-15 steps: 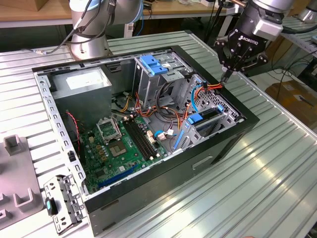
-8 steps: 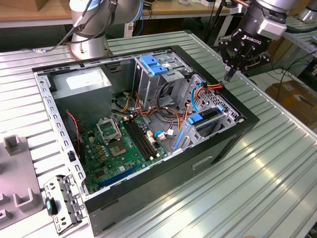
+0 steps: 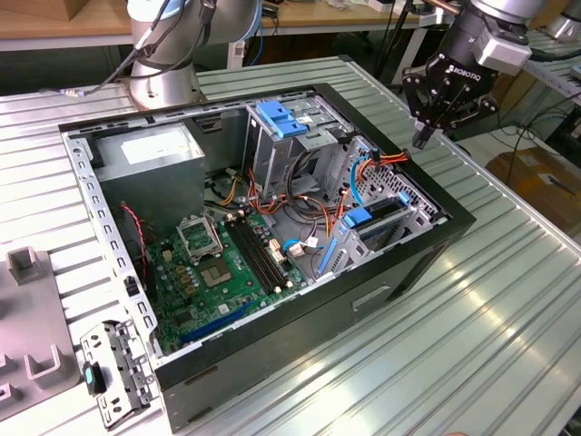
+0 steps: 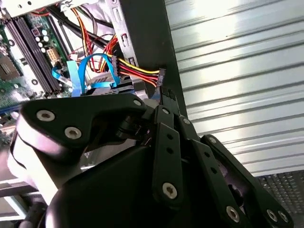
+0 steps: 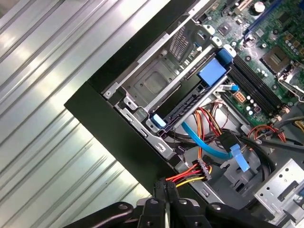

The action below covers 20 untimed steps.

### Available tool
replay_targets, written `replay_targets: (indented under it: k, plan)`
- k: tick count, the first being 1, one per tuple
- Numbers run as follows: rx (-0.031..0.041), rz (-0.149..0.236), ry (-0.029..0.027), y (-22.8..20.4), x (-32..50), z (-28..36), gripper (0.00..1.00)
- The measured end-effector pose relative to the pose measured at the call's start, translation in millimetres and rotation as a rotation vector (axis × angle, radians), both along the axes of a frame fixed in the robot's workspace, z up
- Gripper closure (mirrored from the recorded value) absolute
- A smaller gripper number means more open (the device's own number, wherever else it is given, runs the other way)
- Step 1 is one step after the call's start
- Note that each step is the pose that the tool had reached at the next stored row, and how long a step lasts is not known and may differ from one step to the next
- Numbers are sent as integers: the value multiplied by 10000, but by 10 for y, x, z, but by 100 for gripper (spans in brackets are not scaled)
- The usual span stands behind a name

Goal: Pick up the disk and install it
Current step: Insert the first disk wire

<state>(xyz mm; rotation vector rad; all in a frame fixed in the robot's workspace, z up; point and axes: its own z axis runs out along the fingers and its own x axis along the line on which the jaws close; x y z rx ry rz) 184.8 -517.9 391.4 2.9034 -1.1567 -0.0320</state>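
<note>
The disk (image 3: pixel 386 211) lies in the drive bay at the exterior view's right side of the open computer case (image 3: pixel 363 300), its blue carrier frame showing along its edge. In the first wrist view the disk (image 5: pixel 190 92) sits as a dark slab with blue tabs beside the grey metal bay. My gripper (image 3: pixel 421 138) hovers above the case's far right rim, apart from the disk. Its fingers are shut, with nothing visible between them. In both wrist views the fingertips (image 5: pixel 163 190) (image 4: pixel 165 99) stand right by a black power connector (image 5: pixel 204 167) on red, yellow and black wires.
A tall grey cage with a blue handle (image 3: pixel 281 118) rises mid-case. The motherboard (image 3: pixel 227 263) and power supply (image 3: pixel 150 154) fill the left half. Loose cables (image 3: pixel 363 173) crowd the space beside the bay. A metal bracket (image 3: pixel 113 363) lies on the ribbed table (image 3: pixel 472 345).
</note>
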Motion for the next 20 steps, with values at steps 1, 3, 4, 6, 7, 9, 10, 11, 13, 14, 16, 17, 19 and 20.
replay_targets:
  k: [1,3,4,6,7,9,10,11,13,14,16,17,19,20]
  plan:
    - [0,185,-14,0,0,-4,82]
    - [-3,624,-29,1,0,-21,82]
    - [0,790,-29,0,0,-32,82]
    - [-2,1071,-36,-4,-10,-71,81]
    - [-1,1153,-43,-8,-17,-91,75]
    - [-1,1213,-59,-13,-26,-111,75]
    - [-1,1237,-73,-16,-30,-124,75]
    - [0,1258,-87,-17,-34,-131,75]
    - [-2,1369,-155,-17,-35,-140,75]
    - [-3,1476,-209,-17,-35,-147,75]
    - [-5,1592,-257,-17,-38,-158,74]
    - [-2,1647,-272,-17,-40,-164,74]
    - [12,1776,-286,-17,-43,-178,67]
    - [18,1842,-292,-17,-46,-185,67]
